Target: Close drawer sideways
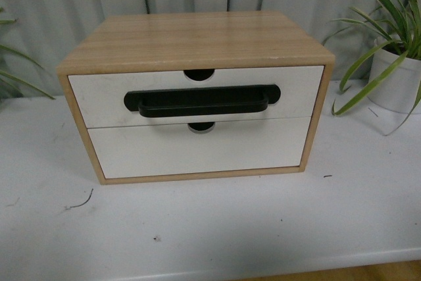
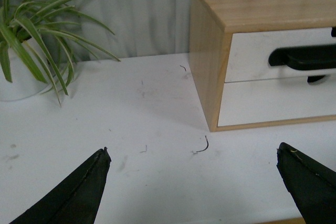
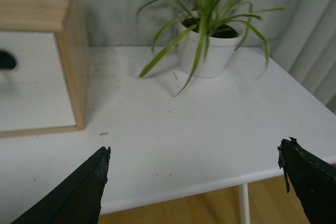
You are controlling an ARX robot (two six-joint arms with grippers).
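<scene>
A wooden cabinet [image 1: 197, 37] stands on the white table [image 1: 217, 228]. Its upper drawer [image 1: 99, 93] has a white front, a long black bar handle [image 1: 200, 102] and a semicircular notch [image 1: 198, 74] in its top edge. Its front lies about flush with the cabinet frame. Below it is a plain white drawer front [image 1: 197, 149]. The drawer also shows in the left wrist view [image 2: 252, 53] and the right wrist view [image 3: 29, 56]. My left gripper [image 2: 194, 174] is open and empty over the table, left of the cabinet. My right gripper [image 3: 194, 174] is open and empty near the table's front edge, right of the cabinet. Neither arm shows in the front view.
A potted plant in a white pot [image 1: 395, 83] stands right of the cabinet, also in the right wrist view [image 3: 207, 51]. Another plant [image 2: 31, 40] stands at the left. A curtain hangs behind. A small dark scrap [image 1: 82, 202] lies on the table. The table's front edge [image 3: 210, 187] is close.
</scene>
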